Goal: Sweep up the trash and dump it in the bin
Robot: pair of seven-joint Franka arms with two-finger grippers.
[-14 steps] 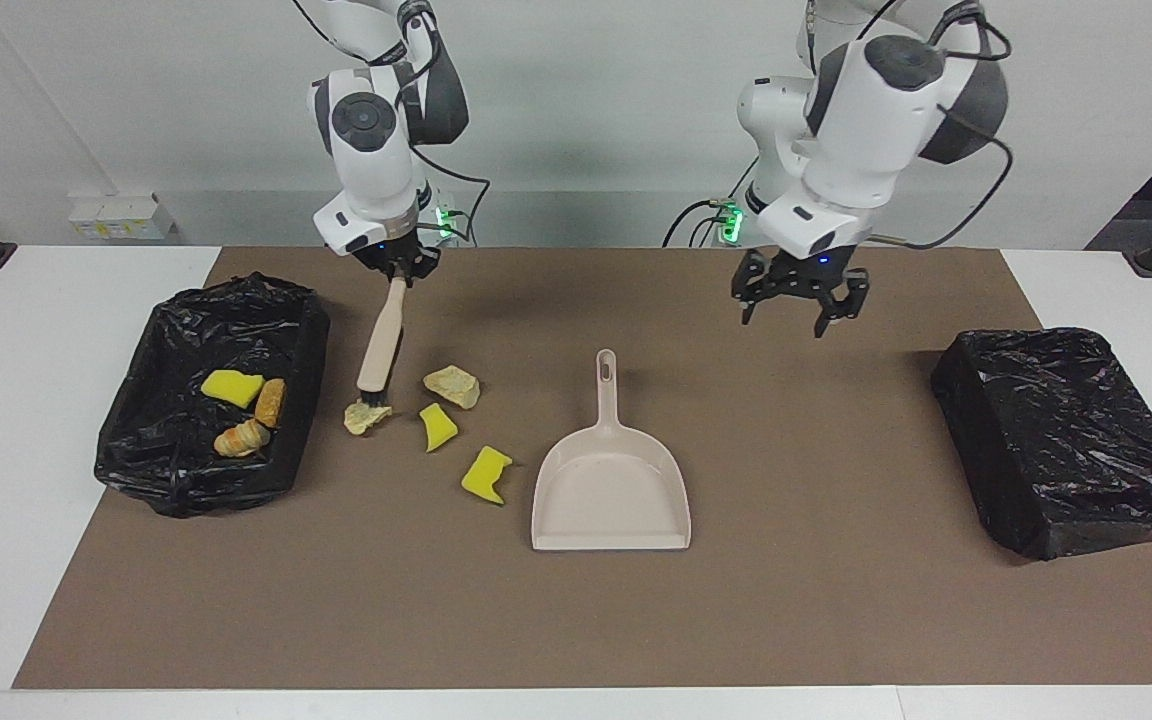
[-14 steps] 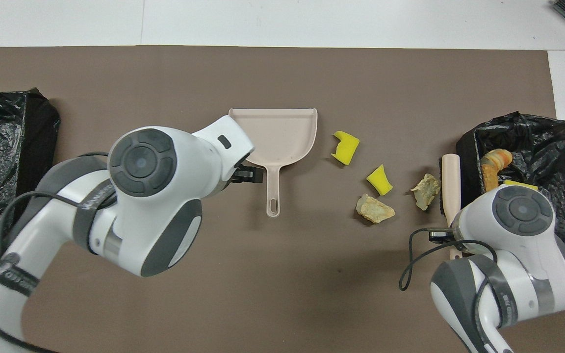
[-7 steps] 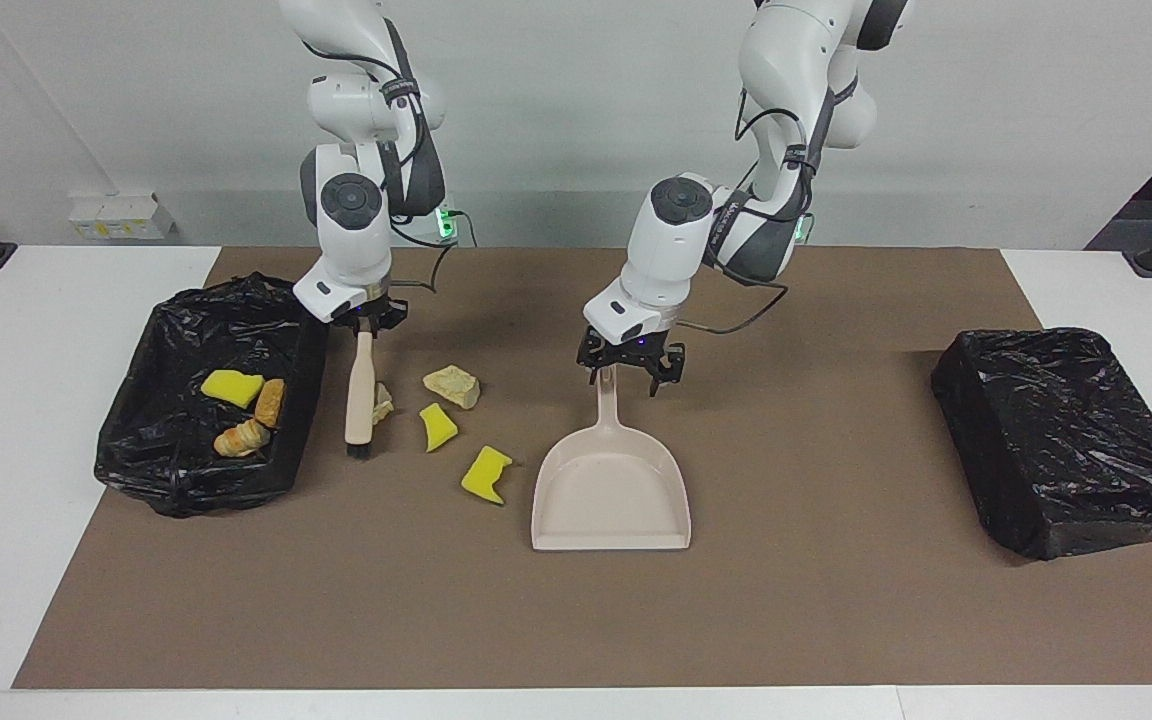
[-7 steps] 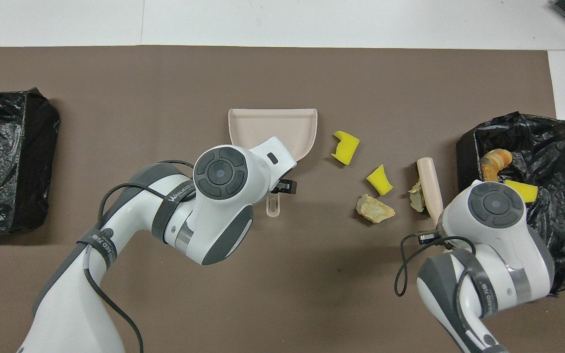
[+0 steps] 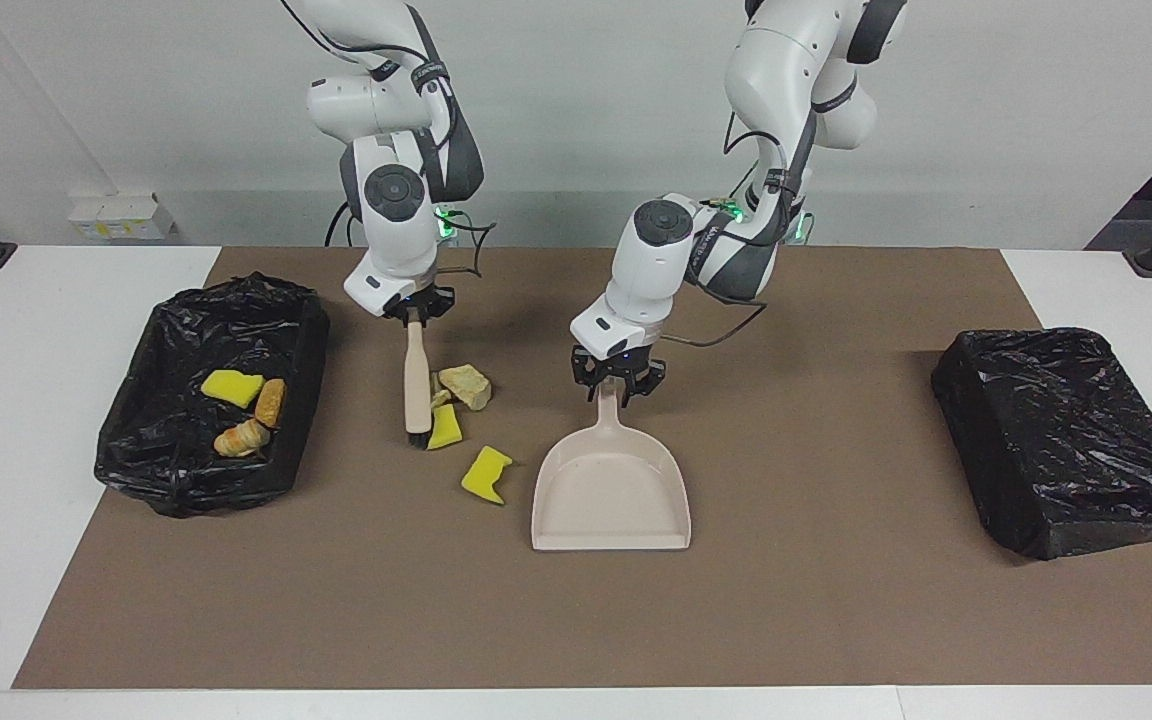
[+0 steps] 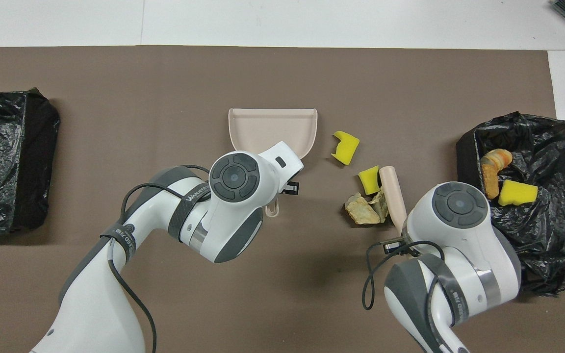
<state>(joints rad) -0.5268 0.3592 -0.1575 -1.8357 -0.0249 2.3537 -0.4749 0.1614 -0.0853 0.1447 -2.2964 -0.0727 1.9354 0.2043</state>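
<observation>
Tabletop [image 5: 66,420], brown mat [image 5: 836,600]: I log two black-lined bins, one at each end. The bin [image 5: 206,400] at the right arm's end holds three scraps; the other bin [image 5: 1066,440] shows no scraps.

Dustpan [image 5: 611,490]: flat mid-mat, handle toward the robots, mouth facing away from them. Left claw [image 5: 618,385] is down around the handle's end; closing, grip not confirmed.

Brush [image 5: 417,385]: gripped by the right claw [image 5: 417,308], closed on its handle, bristles down on the mat.

Trash [image 5: 463,386]: three scraps bunched against the brush, one yellow scrap [image 5: 487,474] between them and the pan. The pan lies beside the pile, toward the left arm's end, its mouth not turned to the scraps, I judge.
</observation>
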